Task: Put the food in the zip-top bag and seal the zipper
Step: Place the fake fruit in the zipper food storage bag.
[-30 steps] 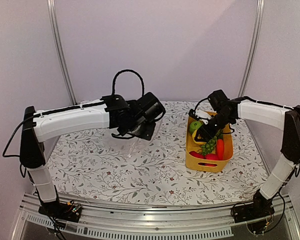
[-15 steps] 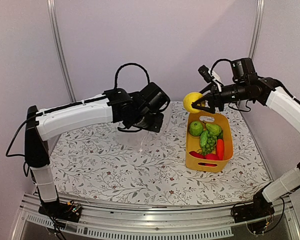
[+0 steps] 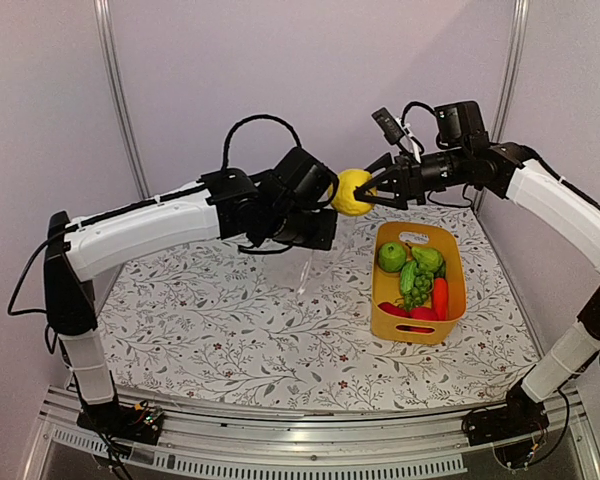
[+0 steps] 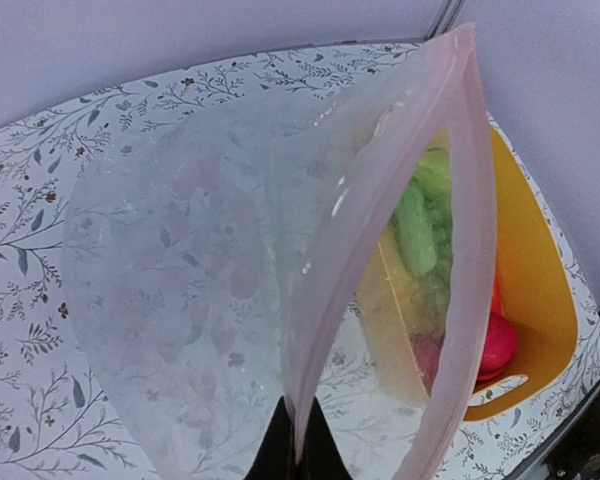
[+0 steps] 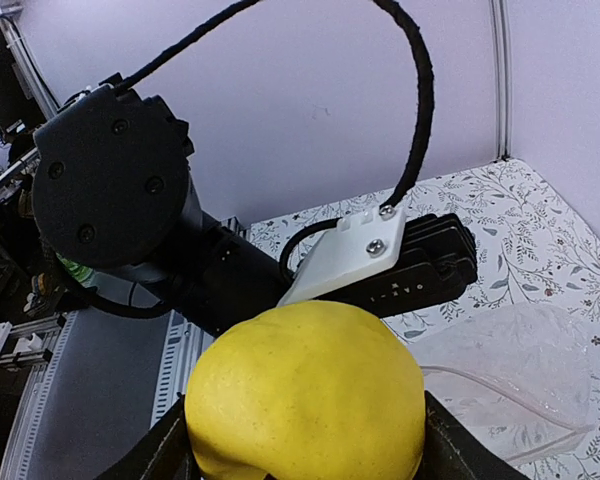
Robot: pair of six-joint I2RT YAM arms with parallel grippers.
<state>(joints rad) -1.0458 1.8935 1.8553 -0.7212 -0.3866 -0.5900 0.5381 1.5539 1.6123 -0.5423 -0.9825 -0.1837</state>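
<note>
My right gripper (image 3: 363, 194) is shut on a yellow round fruit (image 3: 350, 192) and holds it in the air right beside the left wrist; the fruit fills the lower right wrist view (image 5: 305, 395). My left gripper (image 4: 296, 452) is shut on the mouth edge of the clear zip-top bag (image 4: 230, 260), which hangs open below it; the bag (image 3: 305, 268) is faint in the top view. The pinkish zipper strip (image 4: 470, 220) curves round the open mouth. The other food, a green round piece (image 3: 391, 256), grapes, pear, carrot (image 3: 439, 297) and red pieces, lies in the yellow basket (image 3: 418, 328).
The basket stands on the right of the floral-patterned table (image 3: 230, 340); it also shows through the bag in the left wrist view (image 4: 525, 300). Purple walls with metal poles (image 3: 120, 100) close the back. The left arm's black cable loops above its wrist (image 3: 255, 125).
My right gripper has lifted the yellow fruit out of the basket and carried it left, up to the left wrist. My left gripper has risen a little with the bag.
</note>
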